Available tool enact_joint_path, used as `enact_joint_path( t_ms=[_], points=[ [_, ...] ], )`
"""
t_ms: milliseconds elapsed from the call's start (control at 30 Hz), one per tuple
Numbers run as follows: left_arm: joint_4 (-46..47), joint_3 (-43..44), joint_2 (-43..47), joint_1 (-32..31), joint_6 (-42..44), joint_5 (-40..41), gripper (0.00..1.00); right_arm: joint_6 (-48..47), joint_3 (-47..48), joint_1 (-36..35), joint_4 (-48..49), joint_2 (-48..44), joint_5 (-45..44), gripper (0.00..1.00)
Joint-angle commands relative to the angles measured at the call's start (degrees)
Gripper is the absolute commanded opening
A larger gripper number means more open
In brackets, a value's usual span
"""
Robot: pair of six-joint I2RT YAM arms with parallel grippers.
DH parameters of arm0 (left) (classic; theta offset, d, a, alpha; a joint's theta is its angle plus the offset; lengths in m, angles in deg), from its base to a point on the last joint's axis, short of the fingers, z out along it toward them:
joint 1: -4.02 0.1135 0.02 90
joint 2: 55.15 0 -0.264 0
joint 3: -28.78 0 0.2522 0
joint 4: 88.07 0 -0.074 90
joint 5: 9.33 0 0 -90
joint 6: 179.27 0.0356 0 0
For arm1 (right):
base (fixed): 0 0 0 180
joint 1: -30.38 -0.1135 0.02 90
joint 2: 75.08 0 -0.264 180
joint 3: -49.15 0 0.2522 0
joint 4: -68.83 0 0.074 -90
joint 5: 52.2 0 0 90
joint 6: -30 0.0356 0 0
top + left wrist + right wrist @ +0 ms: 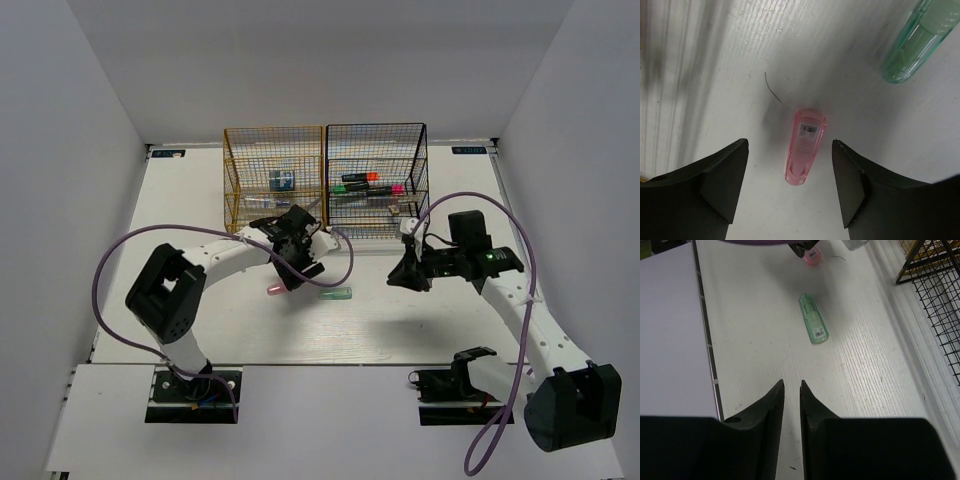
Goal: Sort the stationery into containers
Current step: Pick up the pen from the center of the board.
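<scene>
White table [715, 75]. My left gripper [789, 145] sat jaws apart astride the pink capsule [805, 147], not touching. Right gripper [792, 385] was nearly closed, empty. Capsule judged light, rigid, slick: I'd pinch its long sides.

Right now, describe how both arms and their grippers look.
Both the left arm and right arm have white links with black joint housings, and a purple cable loops along each. The left gripper and right gripper carry matte black, wedge-shaped fingers. No markings are legible.
</scene>
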Motion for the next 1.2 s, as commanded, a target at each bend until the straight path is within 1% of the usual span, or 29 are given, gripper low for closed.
enact_joint_path(
  t_ms=[0, 33, 133, 167, 333, 567, 667, 700, 767, 800, 900, 1000, 1033, 1100, 1167],
  points=[
    [-1.3, 1.9, -0.7, -0.1, 3.6, 0.5, 0.77, -1.3, 0.3, 0.8, -0.2, -1.1, 2.3, 0.22],
    [-1.7, 1.8, -1.3, 0.0, 3.8, 0.3, 0.76, -1.4, 0.4, 0.8, -0.2, -1.1, 2.2, 0.22],
    [-1.4, 0.1, -1.6, 0.1, 4.1, -0.3, 0.66, -1.1, 0.3, 1.7, 0.1, -0.7, 1.9, 0.22],
    [-0.9, -0.2, -1.5, 0.2, 4.3, -0.3, 0.65, -1.1, 0.3, 1.7, 0.2, -0.7, 2.1, 0.22],
    [0.6, -2.9, -1.8, 0.9, 4.5, -0.4, 0.65, -0.9, 0.3, 2.2, 0.0, -0.1, 2.7, 0.22],
    [-0.8, -2.9, -4.2, 2.3, 4.2, -3.8, 0.59, -0.5, 0.1, 3.3, 0.3, -0.6, 3.2, 0.22],
    [-1.9, -2.2, -5.8, 2.6, 4.3, -4.4, 0.51, -0.4, 0.1, 3.7, 0.4, -0.6, 3.4, 0.22],
    [-2.0, -1.7, -6.7, 2.6, 4.3, -4.5, 0.46, -0.4, 0.2, 4.1, 0.4, -0.6, 3.5, 0.22],
    [-3.0, -1.2, -7.2, 2.6, 4.2, -5.0, 0.41, -0.4, 0.1, 4.2, 0.3, -0.8, 3.8, 0.22],
    [-3.6, -0.8, -8.1, 2.5, 4.0, -5.2, 0.34, -0.4, 0.1, 4.8, 0.3, -1.1, 4.1, 0.22],
    [-5.0, -0.6, -9.3, 2.6, 3.9, -5.8, 0.33, -0.4, 0.1, 5.1, 0.1, -1.4, 4.6, 0.22],
    [-5.3, -0.8, -10.0, 2.6, 2.9, -5.9, 0.21, -0.3, 0.1, 5.6, -0.2, -1.6, 5.4, 0.22],
    [-5.4, -1.0, -9.7, 2.7, 2.8, -6.0, 0.13, -0.4, 0.1, 5.8, -0.2, -1.6, 5.6, 0.22],
    [-5.9, -0.8, -9.5, 2.6, 1.4, -7.0, 0.01, -0.6, 0.1, 6.0, -0.4, -1.8, 6.0, 0.22],
    [-6.1, -0.2, -7.5, 2.6, -0.6, -7.3, 0.00, -0.6, 0.3, 6.2, -0.9, -2.0, 6.3, 0.24]
  ],
)
